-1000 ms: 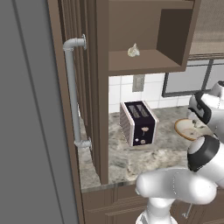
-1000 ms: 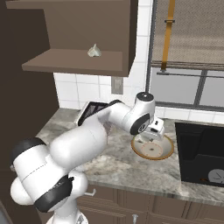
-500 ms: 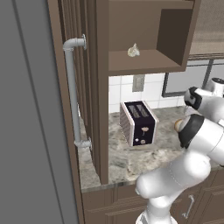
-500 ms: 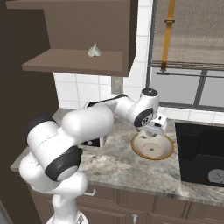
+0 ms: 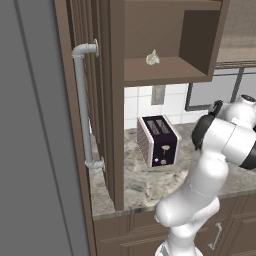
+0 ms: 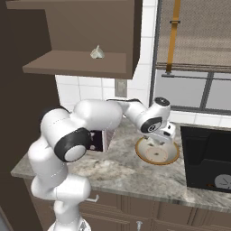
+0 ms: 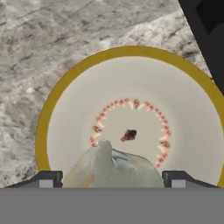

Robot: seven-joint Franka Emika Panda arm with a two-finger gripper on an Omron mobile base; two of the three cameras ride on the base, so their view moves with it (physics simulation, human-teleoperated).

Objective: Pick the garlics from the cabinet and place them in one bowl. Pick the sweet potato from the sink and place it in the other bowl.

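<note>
The cabinet (image 5: 165,40) holds one garlic (image 5: 152,58) on its shelf, up and left of the arm. On the counter (image 6: 113,171) the tan bowl (image 6: 158,151) lies directly under the claw (image 7: 112,177), clamped on the other garlic (image 7: 114,168)

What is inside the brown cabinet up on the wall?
One garlic sits on the shelf of the cabinet, near the middle. The part of the shelf that shows holds nothing else. Its far left part is hidden by the cabinet's side wall in the left base view.
</note>
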